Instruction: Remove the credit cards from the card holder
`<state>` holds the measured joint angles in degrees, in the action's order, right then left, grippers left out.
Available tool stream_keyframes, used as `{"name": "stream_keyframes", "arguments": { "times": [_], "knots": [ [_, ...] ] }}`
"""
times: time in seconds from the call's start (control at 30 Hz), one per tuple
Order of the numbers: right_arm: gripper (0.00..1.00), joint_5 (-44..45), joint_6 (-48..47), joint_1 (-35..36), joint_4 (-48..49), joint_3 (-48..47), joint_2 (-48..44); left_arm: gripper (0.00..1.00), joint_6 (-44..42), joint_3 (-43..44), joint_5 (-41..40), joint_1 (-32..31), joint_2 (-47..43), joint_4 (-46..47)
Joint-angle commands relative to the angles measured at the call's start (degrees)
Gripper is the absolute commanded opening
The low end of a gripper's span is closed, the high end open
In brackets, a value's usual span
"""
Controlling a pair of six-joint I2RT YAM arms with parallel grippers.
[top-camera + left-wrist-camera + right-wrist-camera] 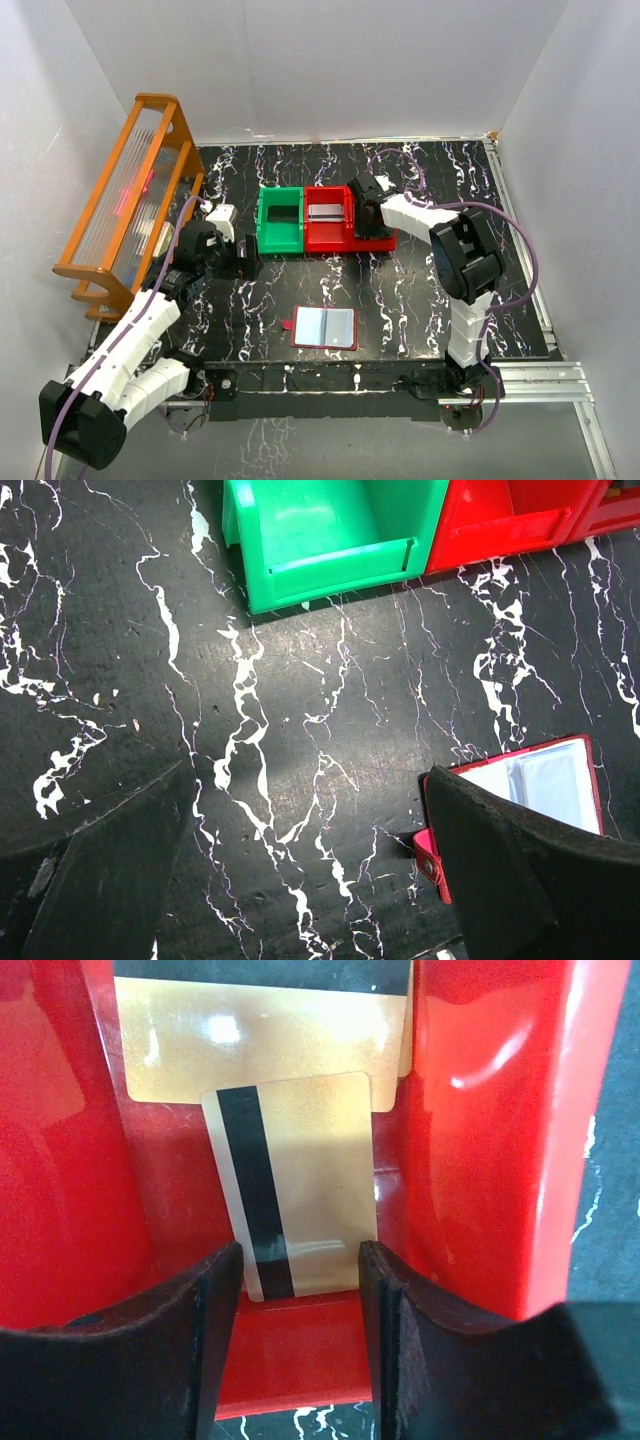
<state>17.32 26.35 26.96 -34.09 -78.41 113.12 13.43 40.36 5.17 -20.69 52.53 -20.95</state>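
Note:
The card holder (324, 327) lies open on the black marble table near the front edge, its pale clear sleeves facing up; its snap tab and one corner show in the left wrist view (545, 780). Three gold credit cards lie in the red bin (330, 241): one with a black stripe (300, 1190) and two behind it (250, 1040). My right gripper (300, 1295) has closed at the bin's near end, its jaws on either side of the striped card's end and against it. My left gripper (308, 810) is open and empty above bare table, left of the card holder.
A green bin (280, 243) stands against the red bin's left side and also shows in the left wrist view (330, 540). An orange rack (120, 210) stands at the table's left edge. White walls enclose the table on three sides.

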Motion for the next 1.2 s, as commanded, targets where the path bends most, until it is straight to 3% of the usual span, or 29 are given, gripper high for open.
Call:
{"name": "stream_keyframes", "arguments": {
  "times": [0.0,0.3,0.57,0.8,0.93,1.03,1.17],
  "knots": [
    [0.43,0.4,0.6,0.4,0.7,2.0,1.4,0.99,-0.8,0.0,1.0,0.4,0.1,0.5],
    [0.43,0.1,-3.1,0.2,1.2,-6.9,-6.1,0.99,-0.8,0.1,1.6,0.4,0.7,0.4],
    [0.47,-0.8,-5.7,0.0,-0.4,-9.3,-9.3,0.99,-0.8,0.0,1.9,0.4,1.2,0.5],
    [0.43,-8.3,2.8,0.0,4.2,7.6,-25.6,0.99,-0.8,0.0,3.1,0.4,2.1,0.5],
    [0.46,-22.8,7.8,0.0,13.1,22.0,-38.8,0.99,0.0,0.1,5.6,0.3,2.5,0.5],
    [0.49,-32.8,13.6,0.2,17.1,31.1,-46.1,0.98,4.0,0.0,10.6,0.4,2.5,0.9],
    [0.47,-41.8,21.7,2.4,23.7,42.9,-53.5,0.96,14.5,-3.2,23.5,0.2,2.5,8.3]
  ]
}}
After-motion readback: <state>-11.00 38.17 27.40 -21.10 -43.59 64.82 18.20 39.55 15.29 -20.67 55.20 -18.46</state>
